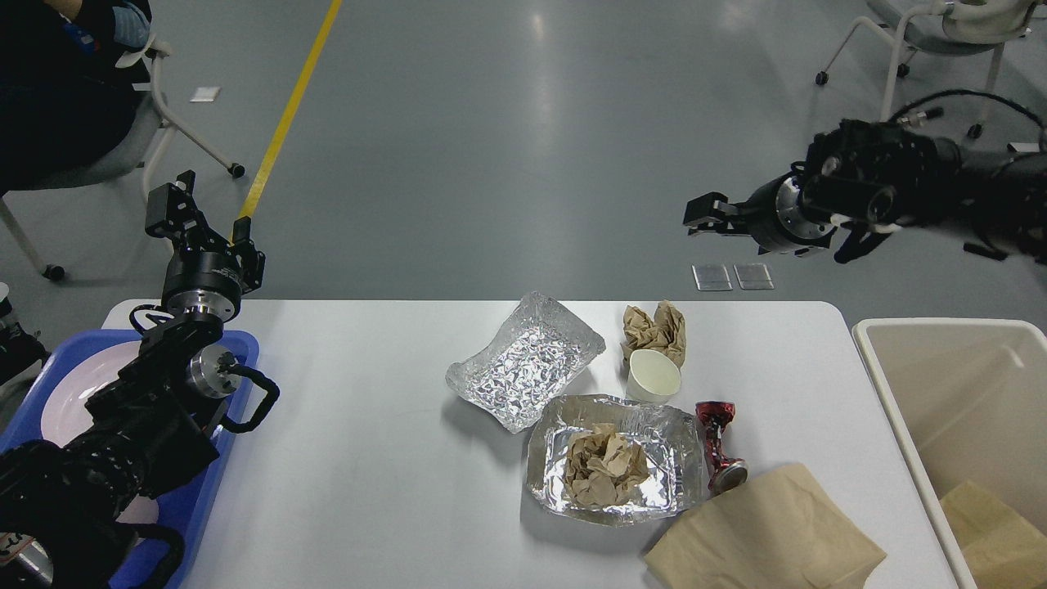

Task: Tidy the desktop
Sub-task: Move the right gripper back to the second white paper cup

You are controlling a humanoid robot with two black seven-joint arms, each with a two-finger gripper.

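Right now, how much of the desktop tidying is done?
Done: one brown bag lies in the beige bin. In hand: nothing; the right hand hangs beyond the desktop. Left: two foil trays, paper cup, crushed can, another bag.
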